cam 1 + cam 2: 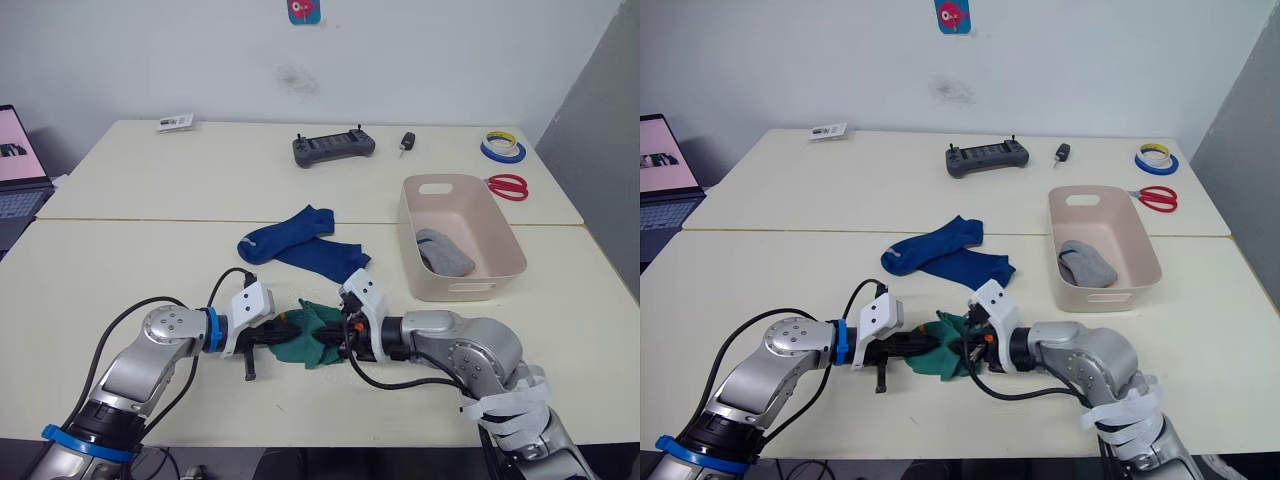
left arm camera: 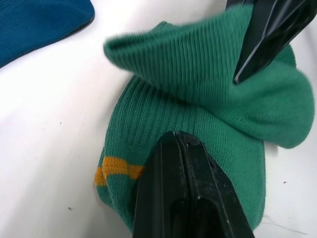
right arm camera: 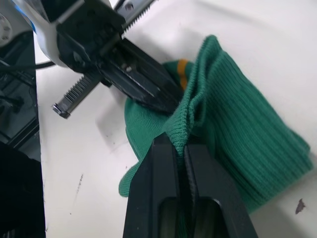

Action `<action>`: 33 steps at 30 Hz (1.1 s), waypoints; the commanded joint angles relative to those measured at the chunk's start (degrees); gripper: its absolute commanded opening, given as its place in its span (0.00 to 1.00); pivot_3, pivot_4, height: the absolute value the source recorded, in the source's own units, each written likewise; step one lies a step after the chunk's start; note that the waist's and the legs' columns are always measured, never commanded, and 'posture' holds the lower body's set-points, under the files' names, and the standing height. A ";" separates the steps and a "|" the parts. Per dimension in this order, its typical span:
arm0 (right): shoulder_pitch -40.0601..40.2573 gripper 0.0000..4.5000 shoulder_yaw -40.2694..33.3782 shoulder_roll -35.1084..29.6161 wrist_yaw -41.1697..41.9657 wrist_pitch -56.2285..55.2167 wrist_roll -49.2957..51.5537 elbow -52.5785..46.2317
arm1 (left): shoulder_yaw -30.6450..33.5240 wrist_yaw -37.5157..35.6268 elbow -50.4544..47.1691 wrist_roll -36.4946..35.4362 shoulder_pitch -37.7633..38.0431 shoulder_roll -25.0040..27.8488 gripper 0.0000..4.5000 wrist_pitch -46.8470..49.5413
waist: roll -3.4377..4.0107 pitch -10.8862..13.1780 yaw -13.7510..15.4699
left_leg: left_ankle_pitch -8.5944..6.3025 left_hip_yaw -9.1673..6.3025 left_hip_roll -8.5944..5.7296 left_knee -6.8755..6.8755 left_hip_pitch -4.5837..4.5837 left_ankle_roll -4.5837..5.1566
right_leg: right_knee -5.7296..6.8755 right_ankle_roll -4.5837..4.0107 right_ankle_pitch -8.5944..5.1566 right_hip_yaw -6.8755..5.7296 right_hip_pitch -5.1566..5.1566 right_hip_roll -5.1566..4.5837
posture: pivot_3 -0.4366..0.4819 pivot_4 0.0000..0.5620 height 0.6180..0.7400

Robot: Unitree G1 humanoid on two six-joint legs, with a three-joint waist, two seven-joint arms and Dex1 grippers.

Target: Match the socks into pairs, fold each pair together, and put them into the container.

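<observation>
Two green socks (image 1: 312,338) with yellow marks lie bunched on the near table between my grippers. My right gripper (image 3: 181,145) is shut on a ribbed edge of the green sock (image 3: 237,134), holding it folded over. From the other side, my left gripper (image 2: 174,140) is shut, its tips lying on the lower green layer (image 2: 148,124) under that fold. Two royal blue socks (image 1: 300,245) lie crossed just beyond. The beige-pink container (image 1: 478,290) stands to the right with a grey sock (image 1: 445,252) inside.
On the far table are a black controller (image 1: 333,147), a key fob (image 1: 406,143), tape rolls (image 1: 502,147), red scissors (image 1: 508,186) and a small packet (image 1: 175,122). A laptop (image 1: 15,160) sits at the left edge.
</observation>
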 commanded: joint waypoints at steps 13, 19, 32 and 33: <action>-1.57 0.69 -4.91 -11.35 5.68 1.19 4.37 -16.08 | 1.44 1.03 2.28 0.22 0.60 0.15 0.00 0.44 | 0.01 0.01 -0.04 | 0.00 -0.03 0.00 0.00 0.00 0.00 | -0.01 0.00 0.00 -0.02 0.01 -0.01 | 0.48 0.27 1.00; 0.55 0.57 2.28 -16.42 7.34 -11.77 -5.05 -13.01 | 5.80 -0.43 -0.34 -3.85 1.60 2.18 0.00 2.82 | 0.00 0.01 -0.21 | 0.00 -0.02 0.02 -0.01 -0.02 0.01 | -0.02 0.00 0.00 -0.01 -0.03 0.01 | 0.48 0.27 1.00; -2.55 0.00 16.93 -6.59 11.92 -31.79 -20.66 6.32 | 15.53 -0.10 -3.51 -10.54 2.40 5.32 0.00 8.27 | -0.10 0.11 -0.40 | 0.00 -0.06 0.03 0.00 -0.05 0.00 | -0.01 0.00 0.00 -0.04 -0.06 0.00 | 0.48 0.27 1.00; -2.57 0.00 17.32 -6.08 12.18 -32.34 -21.27 7.08 | 15.58 -0.28 -3.99 -10.92 2.04 5.33 0.00 8.51 | -0.10 0.11 -0.30 | 0.00 -0.05 0.01 0.00 -0.06 0.00 | -0.02 0.00 0.00 -0.04 -0.06 -0.02 | 0.48 0.27 1.00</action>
